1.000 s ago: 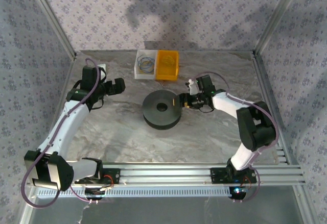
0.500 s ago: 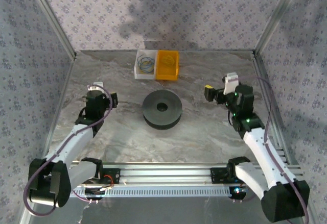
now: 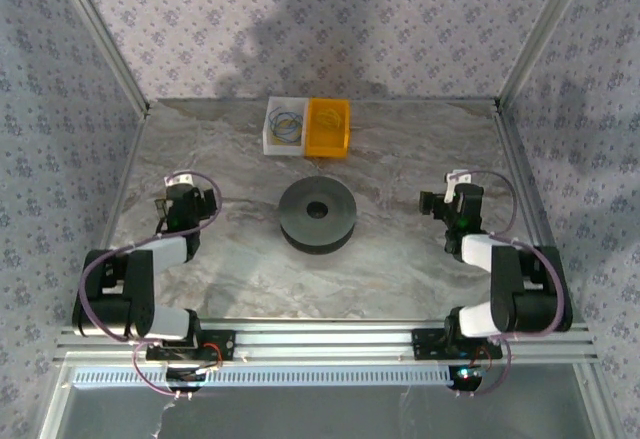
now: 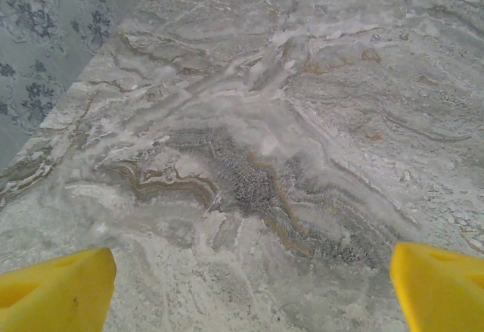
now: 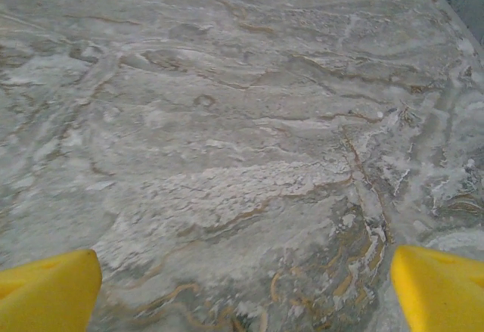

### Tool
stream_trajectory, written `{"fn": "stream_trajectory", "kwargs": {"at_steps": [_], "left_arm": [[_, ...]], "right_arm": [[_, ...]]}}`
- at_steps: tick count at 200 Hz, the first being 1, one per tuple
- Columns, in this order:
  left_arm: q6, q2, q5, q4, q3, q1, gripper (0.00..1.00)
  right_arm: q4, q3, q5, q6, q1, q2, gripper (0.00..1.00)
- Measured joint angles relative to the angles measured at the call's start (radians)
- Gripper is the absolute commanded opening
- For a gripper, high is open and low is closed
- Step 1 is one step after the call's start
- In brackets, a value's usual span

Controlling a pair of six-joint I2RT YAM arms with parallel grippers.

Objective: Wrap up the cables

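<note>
Both arms are now sitting folded back near their bases, well apart from the round black plastic spool (image 3: pixel 317 214) at mid-worktop. A second ago the right arm was reaching in with its tip at the spool's right edge and the left arm was stretched toward the far left; half a second ago both were already pulling away. The spool is lying flat where it was. The yellow left fingers (image 4: pixel 53 287) are standing wide apart over bare grey marbled worktop (image 3: pixel 400 259), holding nothing; the yellow right fingers (image 5: pixel 45 283) likewise. The thin red cables are not showing up at this size: whether they are lying wound on the spool or inside the translucent orange box (image 3: pixel 328 144) at the far edge, cannot tell. Blue and yellow wire loops (image 3: pixel 287 124) are resting in the white tray (image 3: pixel 268 145) beside it. Judgement: the arms are retiring, so this pass at wrapping is looking finished or paused
</note>
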Motion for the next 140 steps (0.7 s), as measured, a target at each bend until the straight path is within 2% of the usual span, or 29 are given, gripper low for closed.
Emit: {"fn": "stream_trajectory", "kwargs": {"at_steps": [8, 12, 25, 49, 140], "left_arm": [[-0.001, 0.023, 0.013, 0.063, -0.011, 0.010, 0.95], [0.000, 0.040, 0.022, 0.108, -0.020, 0.013, 0.99], [-0.001, 0.108, 0.039, 0.248, -0.056, 0.026, 1.00], [0.005, 0.149, 0.058, 0.259, -0.066, 0.033, 1.00], [0.011, 0.148, 0.068, 0.284, -0.054, 0.027, 1.00]], "right_arm": [[0.032, 0.002, -0.009, 0.000, -0.006, 0.037, 1.00], [0.040, 0.001, -0.012, 0.000, -0.008, 0.050, 1.00], [0.069, -0.002, -0.023, 0.000, -0.008, 0.075, 1.00], [0.117, -0.002, -0.040, 0.000, -0.008, 0.079, 1.00], [0.161, -0.002, -0.047, 0.000, -0.005, 0.079, 1.00]]}}
